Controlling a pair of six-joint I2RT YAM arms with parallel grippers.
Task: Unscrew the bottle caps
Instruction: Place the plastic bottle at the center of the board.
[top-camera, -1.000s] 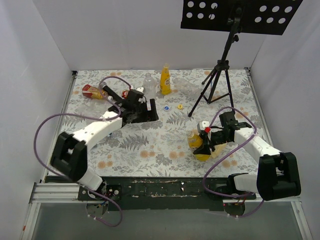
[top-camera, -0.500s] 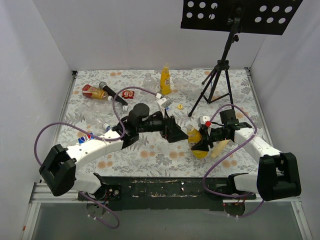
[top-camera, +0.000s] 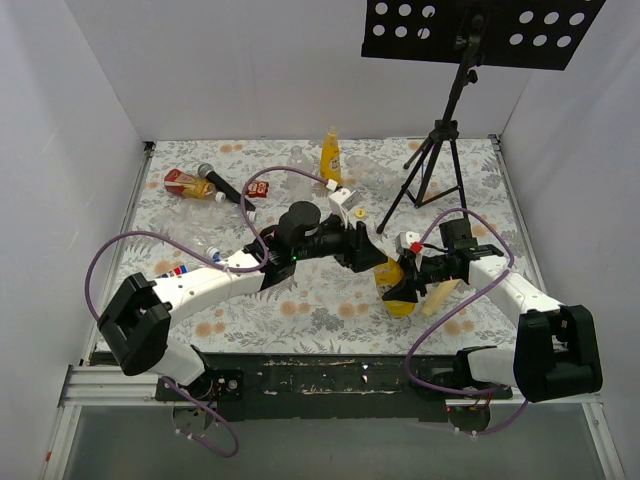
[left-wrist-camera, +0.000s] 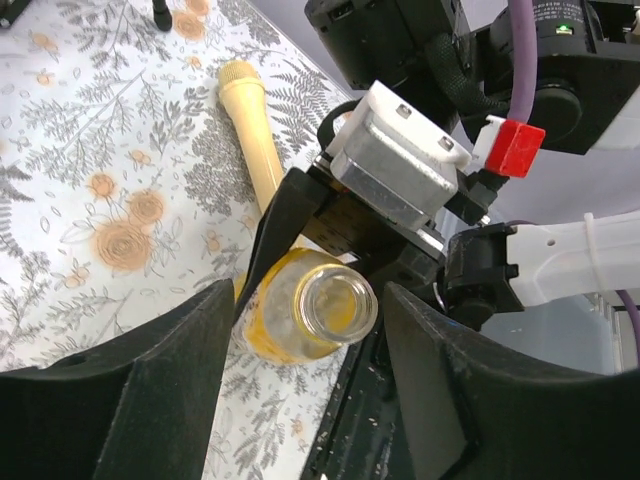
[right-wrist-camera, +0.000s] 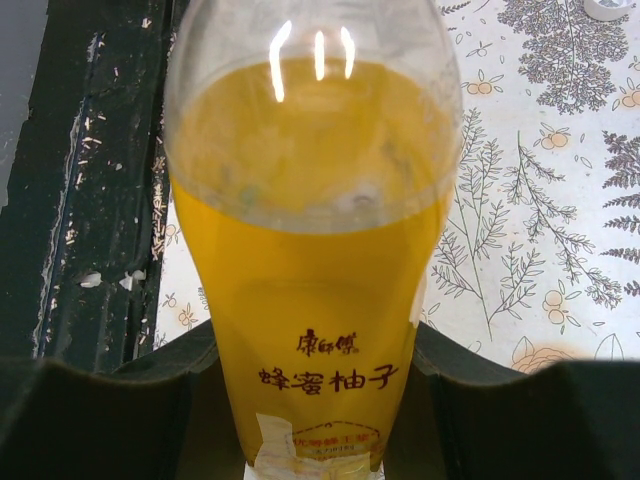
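Observation:
An orange-yellow bottle with a yellow label stands tilted at the front right of the table, and my right gripper is shut on its lower body. Its neck still has the cap on it. My left gripper reaches across from the left and is open, one finger on each side of the capped neck, a thin gap showing on both sides. From above, the left gripper sits just up-left of the right gripper. Another orange bottle stands upright at the back with its yellow cap on.
A tan cone-shaped stick lies beside the held bottle. A black tripod stand rises at the back right. A red-labelled bottle and a black microphone lie at the back left. Clear bottles lie along the back.
My left arm has swung from the back middle of the table across to the bottle in the right gripper. Its jaws now straddle the neck. The right gripper kept its grip.

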